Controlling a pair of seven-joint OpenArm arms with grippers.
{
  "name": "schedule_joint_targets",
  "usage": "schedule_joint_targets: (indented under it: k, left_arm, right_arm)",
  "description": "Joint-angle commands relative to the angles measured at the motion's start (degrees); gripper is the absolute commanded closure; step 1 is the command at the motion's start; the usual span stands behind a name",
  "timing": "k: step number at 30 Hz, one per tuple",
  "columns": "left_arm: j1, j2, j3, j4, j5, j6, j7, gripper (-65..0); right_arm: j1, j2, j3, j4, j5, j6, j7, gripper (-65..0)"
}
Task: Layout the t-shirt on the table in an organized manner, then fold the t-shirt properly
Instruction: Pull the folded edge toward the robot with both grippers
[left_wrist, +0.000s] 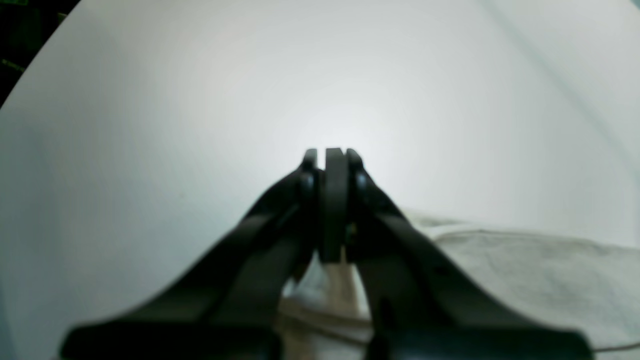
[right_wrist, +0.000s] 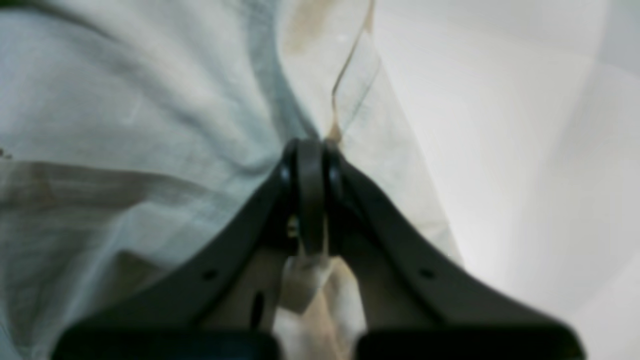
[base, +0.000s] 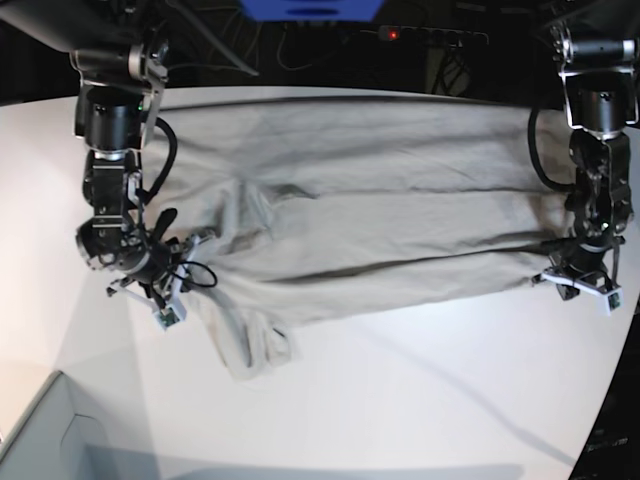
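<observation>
The light grey-beige t-shirt (base: 370, 220) lies spread lengthwise across the white table (base: 400, 400), with a sleeve bunched at the front left (base: 245, 345). In the base view my right gripper (base: 185, 250) sits at the shirt's left end, and the right wrist view shows it (right_wrist: 311, 142) shut on a pinch of t-shirt (right_wrist: 150, 100), folds running into its tips. My left gripper (base: 572, 262) is at the shirt's right edge. In the left wrist view it (left_wrist: 332, 152) is shut low over the table (left_wrist: 150, 125), cloth showing between its fingers and the t-shirt (left_wrist: 525, 270) trailing behind.
A grey box corner (base: 40, 430) pokes in at the front left. Cables and a power strip (base: 430, 35) run along the dark back edge. The table's curved edge (base: 610, 400) cuts in at the front right.
</observation>
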Motion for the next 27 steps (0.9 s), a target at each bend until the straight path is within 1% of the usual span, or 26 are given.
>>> schedule_joint_targets:
  k: [1,5,12,15,18,20,23,25,27]
  left_arm:
    - [-1.25,-1.12,-0.31,1.20,-0.17,-0.14,-1.59,-0.2]
    - [-1.33,-1.12,-0.31,1.29,-0.17,-0.14,-1.59,-0.2]
    - [-1.33,-1.21,-0.31,1.46,-0.35,-0.14,-1.59,-0.2]
    - [-1.60,-1.21,-0.31,3.57,-0.26,-0.14,-1.59,-0.2]
    - [-1.42,-1.21,-0.31,5.07,-0.26,-0.14,-1.50,-0.2]
    - [-1.42,-1.21,-0.40,5.60,-0.35,-0.14,-1.41,-0.2]
    - [-1.33,-1.21,-0.40,5.60,-0.44,-0.14,-1.41,-0.2]
    - [-1.25,-1.21,-0.40,5.60,-0.44,-0.14,-1.41,-0.2]
    - [-1.16,-1.21,-0.40,5.60,-0.52,-0.14,-1.41,-0.2]
  right_arm:
    - [2.46,0.45,-0.07,1.89,0.72,0.93,1.77,0.0]
    - [4.49,0.63,0.11,4.35,0.89,0.93,1.77,0.0]
    - [5.45,1.51,0.11,7.87,0.98,0.93,1.77,0.0]
    - [5.36,3.09,0.20,8.40,0.98,0.93,1.77,0.0]
    - [5.01,3.44,0.20,8.48,0.98,0.93,1.86,0.0]
    - [4.75,4.32,0.37,8.66,1.07,0.93,1.86,0.0]
    - [3.08,4.85,0.37,9.63,3.62,0.93,1.86,0.0]
    - [1.58,5.90,1.60,10.95,5.37,0.93,1.86,0.0]
    - [0.53,5.99,2.75,11.91,5.73,0.93,1.86,0.0]
